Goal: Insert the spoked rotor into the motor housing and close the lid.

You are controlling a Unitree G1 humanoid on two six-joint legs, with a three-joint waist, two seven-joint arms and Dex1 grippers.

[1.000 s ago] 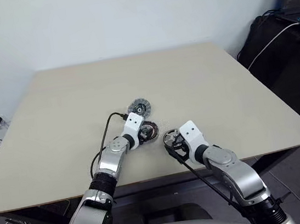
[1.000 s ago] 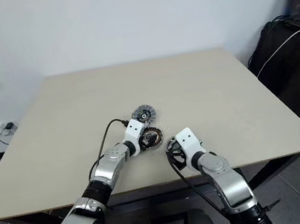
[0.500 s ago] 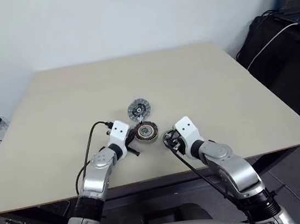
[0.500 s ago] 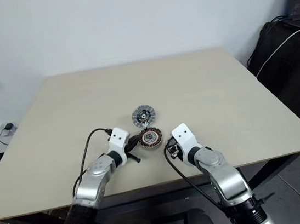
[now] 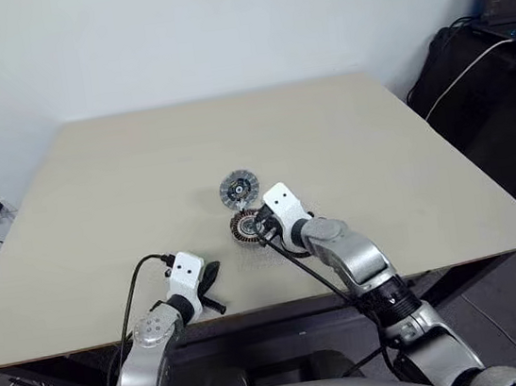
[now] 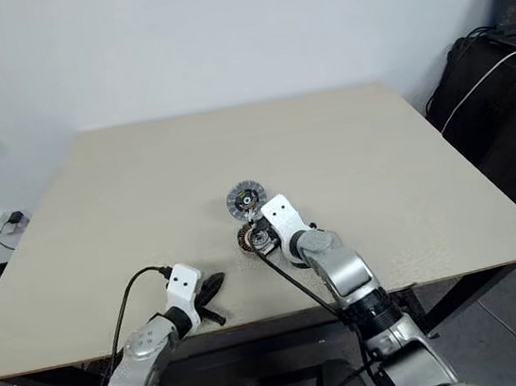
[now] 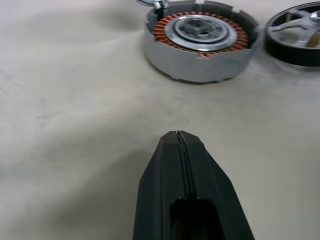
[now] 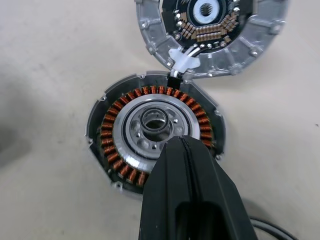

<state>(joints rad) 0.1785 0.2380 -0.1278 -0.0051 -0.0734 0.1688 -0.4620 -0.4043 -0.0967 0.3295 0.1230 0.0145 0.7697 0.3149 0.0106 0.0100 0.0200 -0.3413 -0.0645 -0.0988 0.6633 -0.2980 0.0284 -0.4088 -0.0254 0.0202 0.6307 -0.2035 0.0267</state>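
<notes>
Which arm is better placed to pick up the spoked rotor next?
Probably right. The right gripper hovers shut over the motor housing, and the spoked rotor lies just beside that housing. The left gripper, also shut, sits back near the table's front edge, apart from both.

the table [image 5: 122, 173] has a pale beige top, matt and smooth, like laminate. the motor housing [image 8: 155, 137] is cast grey metal with a dull, slightly grainy wall, a glossy copper-orange ring of windings and a brushed silver hub. the lid [image 8: 210, 35] is bare silvery metal, ribbed inside. the spoked rotor [image 7: 295, 32] has a dark matt rim and shiny metal spokes. the left gripper [image 7: 179, 145] looks like matt black plastic.
</notes>
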